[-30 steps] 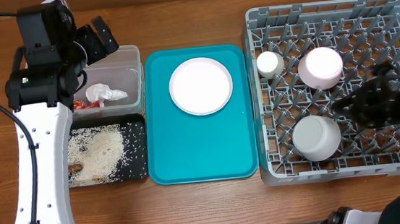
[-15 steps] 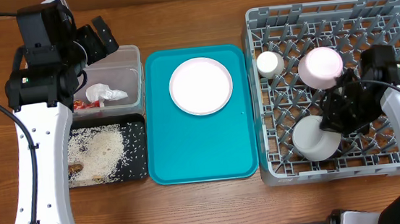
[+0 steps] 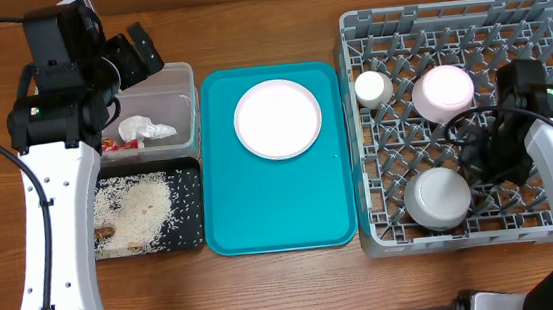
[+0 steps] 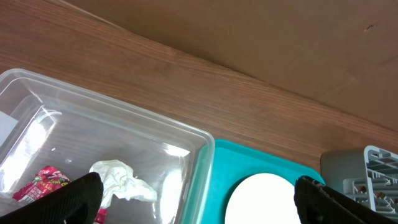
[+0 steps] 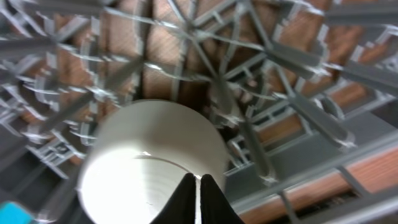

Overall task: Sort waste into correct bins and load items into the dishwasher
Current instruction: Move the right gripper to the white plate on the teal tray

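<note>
Plate [image 3: 277, 119] on teal tray [image 3: 279, 205]: judged stiff, slick, breakable, best pinched at its rim; left gripper [image 4: 198, 182] jaws spread wide, right gripper [image 5: 199, 186] jaws pressed together beside bowl [image 5: 149, 155].

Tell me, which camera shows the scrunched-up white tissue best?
The left wrist view: the crumpled tissue is close up, folds plain, lying in the clear tub. The overhead view shows it small but whole in that tub. The right wrist view shows only the rack and a white bowl, no tissue.
</note>
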`<move>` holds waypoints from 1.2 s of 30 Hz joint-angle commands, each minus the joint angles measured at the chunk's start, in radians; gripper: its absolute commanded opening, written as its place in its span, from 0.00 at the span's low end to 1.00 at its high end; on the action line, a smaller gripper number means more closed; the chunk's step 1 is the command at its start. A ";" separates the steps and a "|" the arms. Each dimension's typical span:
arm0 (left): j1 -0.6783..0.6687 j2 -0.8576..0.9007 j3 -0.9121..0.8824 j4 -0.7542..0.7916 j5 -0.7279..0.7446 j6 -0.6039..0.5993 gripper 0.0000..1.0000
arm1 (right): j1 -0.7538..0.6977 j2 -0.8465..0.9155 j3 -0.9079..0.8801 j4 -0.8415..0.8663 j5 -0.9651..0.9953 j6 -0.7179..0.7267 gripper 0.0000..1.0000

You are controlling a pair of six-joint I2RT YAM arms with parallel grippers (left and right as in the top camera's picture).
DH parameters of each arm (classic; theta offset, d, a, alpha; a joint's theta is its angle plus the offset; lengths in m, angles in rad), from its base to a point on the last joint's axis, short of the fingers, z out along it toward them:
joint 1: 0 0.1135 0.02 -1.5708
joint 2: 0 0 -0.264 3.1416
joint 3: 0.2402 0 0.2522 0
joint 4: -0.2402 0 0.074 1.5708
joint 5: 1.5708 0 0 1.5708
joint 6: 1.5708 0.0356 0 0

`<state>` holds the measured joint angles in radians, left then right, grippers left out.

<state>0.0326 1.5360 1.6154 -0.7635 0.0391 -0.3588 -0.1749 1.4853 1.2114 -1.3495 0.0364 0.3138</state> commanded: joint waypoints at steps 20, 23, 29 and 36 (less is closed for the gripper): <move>-0.007 0.001 0.009 0.003 -0.013 0.015 1.00 | 0.741 0.082 0.034 0.867 0.047 0.105 0.16; -0.007 0.001 0.009 0.003 -0.013 0.015 1.00 | 0.827 0.144 0.034 0.945 0.130 0.091 0.22; -0.007 0.001 0.009 0.003 -0.013 0.015 1.00 | 0.932 0.344 0.034 1.113 0.131 -0.082 0.41; -0.007 0.001 0.009 0.003 -0.013 0.015 1.00 | 0.946 0.472 0.034 1.179 0.131 -0.219 0.51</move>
<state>0.0326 1.5360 1.6154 -0.7631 0.0360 -0.3588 0.7727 1.9339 1.2289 -0.1894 0.1444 0.1703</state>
